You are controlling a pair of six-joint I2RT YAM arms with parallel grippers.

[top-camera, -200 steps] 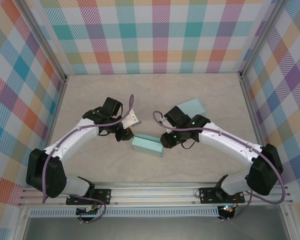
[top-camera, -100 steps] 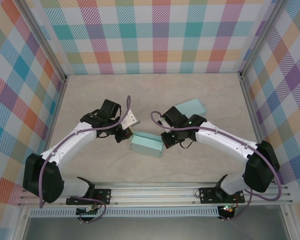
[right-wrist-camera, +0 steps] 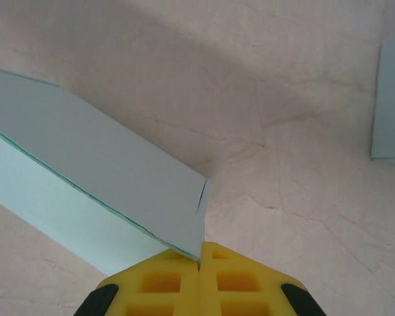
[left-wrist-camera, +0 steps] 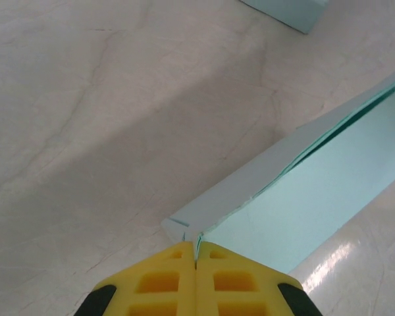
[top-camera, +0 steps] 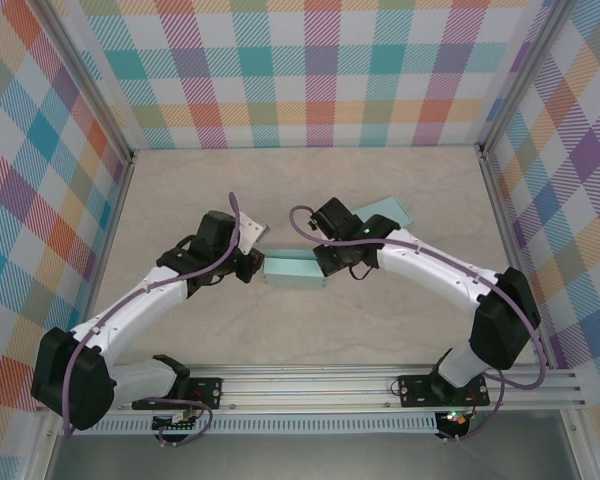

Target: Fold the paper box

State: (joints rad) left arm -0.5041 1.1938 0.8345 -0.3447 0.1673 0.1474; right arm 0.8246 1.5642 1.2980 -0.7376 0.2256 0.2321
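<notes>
Pale teal, the paper box (top-camera: 293, 270) lies midway across the table (top-camera: 180, 190) from above, between my left gripper (top-camera: 251, 268) and right gripper (top-camera: 326, 262), a loose teal panel (top-camera: 388, 211) behind it. Left wrist: yellow pads (left-wrist-camera: 159, 283) pinch shut on the box's end corner. Right wrist: pads (right-wrist-camera: 247, 283) clamp the opposite end's edge. I judge the walls raised, ends unfinished.

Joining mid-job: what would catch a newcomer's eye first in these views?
The pale teal paper box at the centre, pinched at both ends: the left claw is shut on its left edge, the right claw on its right corner. A second teal piece lies on the table beyond the right arm.
</notes>
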